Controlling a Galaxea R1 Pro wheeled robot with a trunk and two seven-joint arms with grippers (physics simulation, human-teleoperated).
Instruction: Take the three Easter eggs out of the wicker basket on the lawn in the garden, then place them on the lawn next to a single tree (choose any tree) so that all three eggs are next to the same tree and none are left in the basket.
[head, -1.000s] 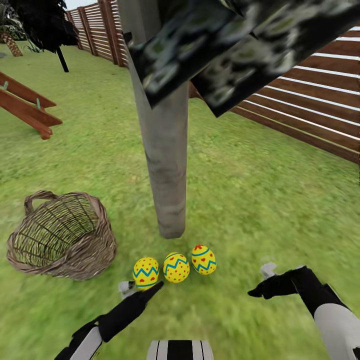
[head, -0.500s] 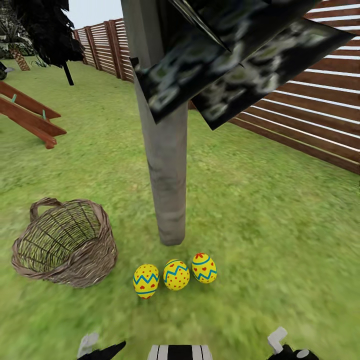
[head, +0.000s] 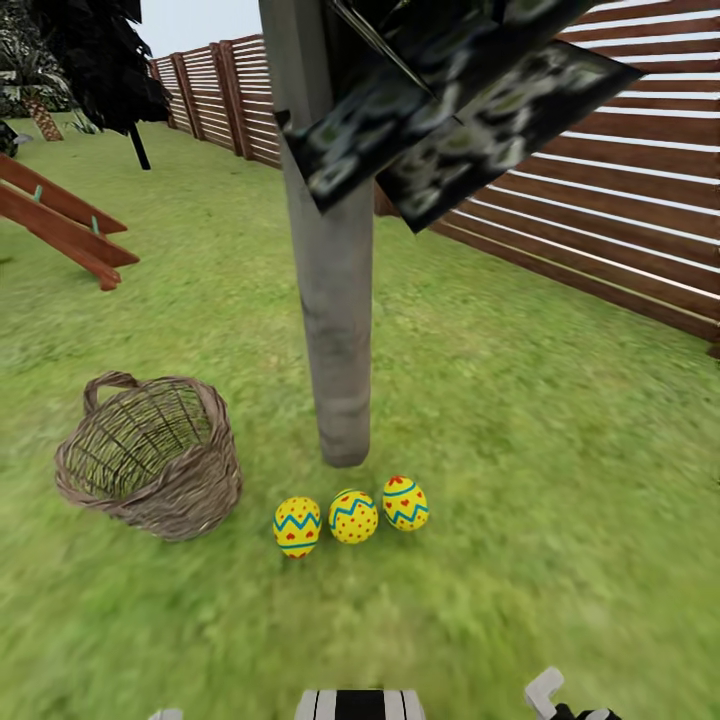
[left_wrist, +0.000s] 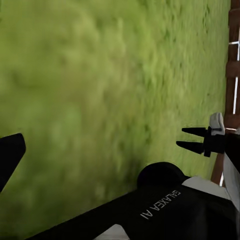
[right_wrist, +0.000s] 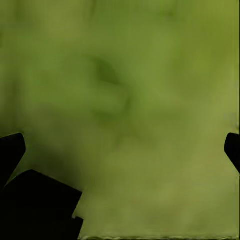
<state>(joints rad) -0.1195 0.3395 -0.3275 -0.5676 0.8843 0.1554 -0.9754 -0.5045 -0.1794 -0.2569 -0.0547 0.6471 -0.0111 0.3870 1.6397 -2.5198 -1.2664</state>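
Three yellow Easter eggs with blue zigzags lie in a row on the lawn (head: 560, 470) at the foot of the pale grey tree (head: 335, 300): left egg (head: 297, 526), middle egg (head: 353, 516), right egg (head: 405, 502). The wicker basket (head: 150, 460) stands tilted to their left, and I see only grass through its weave. My right gripper (right_wrist: 120, 147) is open over bare grass, and the pale grey camera piece on its wrist (head: 545, 688) pokes up at the head view's lower edge. My left gripper (left_wrist: 120, 150) also hangs open over grass, well short of the eggs.
A brown slat fence (head: 620, 210) runs along the right and the back. A wooden play structure (head: 60, 225) stands at far left, with a dark thin-stemmed tree (head: 100, 60) behind it. Dark leaf clusters (head: 450, 90) hang at the head view's top beside the trunk.
Both arms have drawn back from beside the eggs to the head view's lower edge. The head view itself has shifted. Eggs and basket lie where they were.
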